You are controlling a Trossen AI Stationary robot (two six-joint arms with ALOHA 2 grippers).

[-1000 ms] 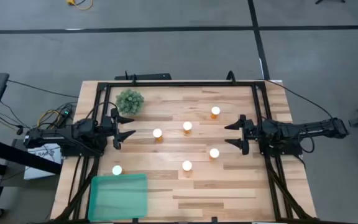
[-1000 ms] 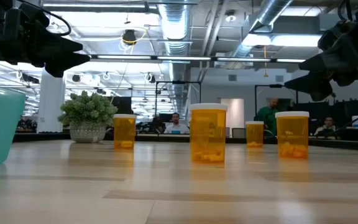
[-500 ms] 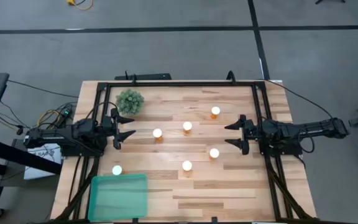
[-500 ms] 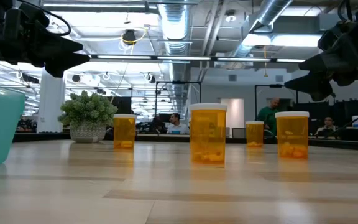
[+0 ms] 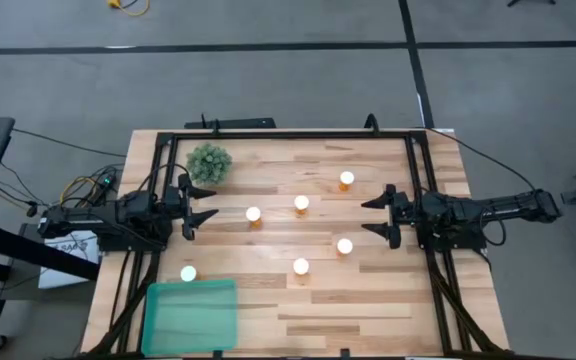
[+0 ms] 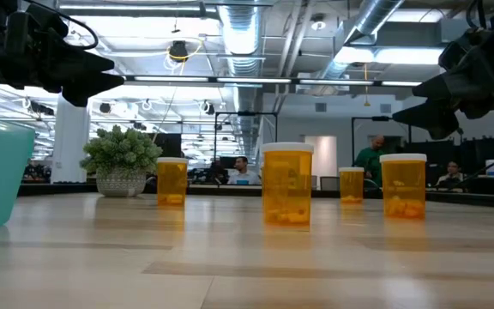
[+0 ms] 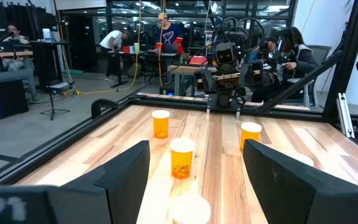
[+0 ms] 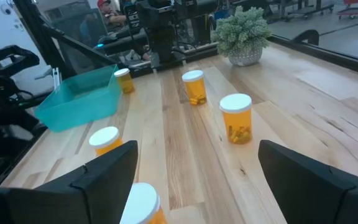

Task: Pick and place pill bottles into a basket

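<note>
While bottles (image 5: 301, 205) stand between, both arms hover level, fingers (image 5: 202, 205) spread wide.

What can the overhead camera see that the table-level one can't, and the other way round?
Only the overhead view shows all six bottles, including the one beside the basket, plus the whole table and both arms with open pincers, left and right.

Only the table-level view shows the room behind, with people and ceiling pipes. It catches four bottles and just a corner of the basket.

Both show the plant, standing bottles and the wooden tabletop.
</note>
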